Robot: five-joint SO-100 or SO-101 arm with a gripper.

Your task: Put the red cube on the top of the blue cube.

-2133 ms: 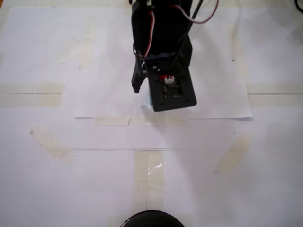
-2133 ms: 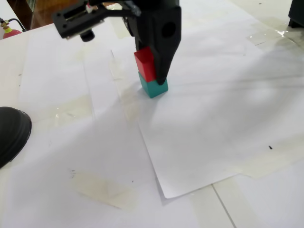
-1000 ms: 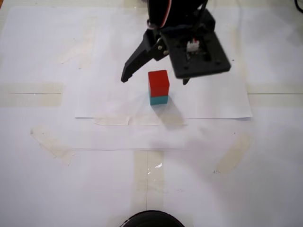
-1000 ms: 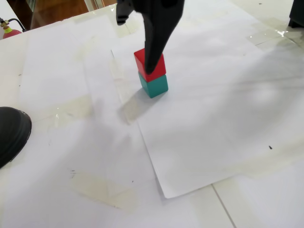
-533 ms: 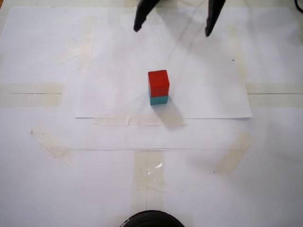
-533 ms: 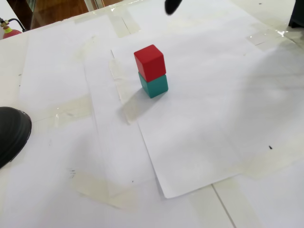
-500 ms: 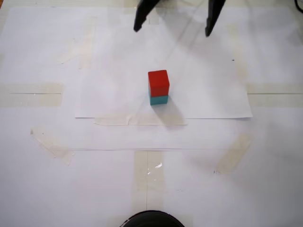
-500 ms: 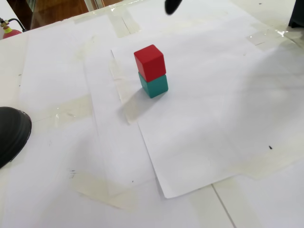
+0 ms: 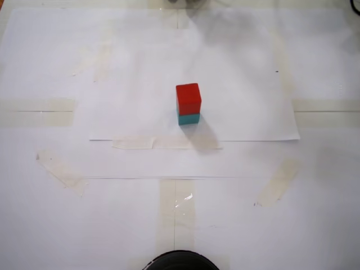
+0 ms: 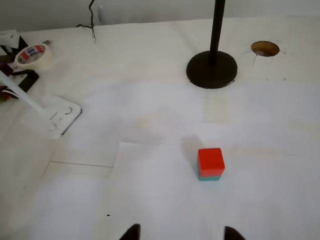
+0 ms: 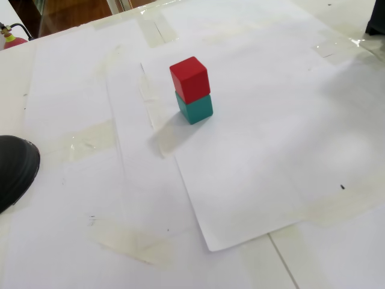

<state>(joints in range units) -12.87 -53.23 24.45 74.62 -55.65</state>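
I see the matte red-orange cube (image 9: 188, 98) stacked on the matte teal cube (image 9: 189, 118); my gripper (image 10: 179, 233) hangs wide apart, empty, well clear.

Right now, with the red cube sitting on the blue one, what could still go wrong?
The red cube sits slightly offset on the blue cube, so a table bump might topple it. The open pincer faces the stack from a short way back in the wrist view; a forward or low move could knock it.
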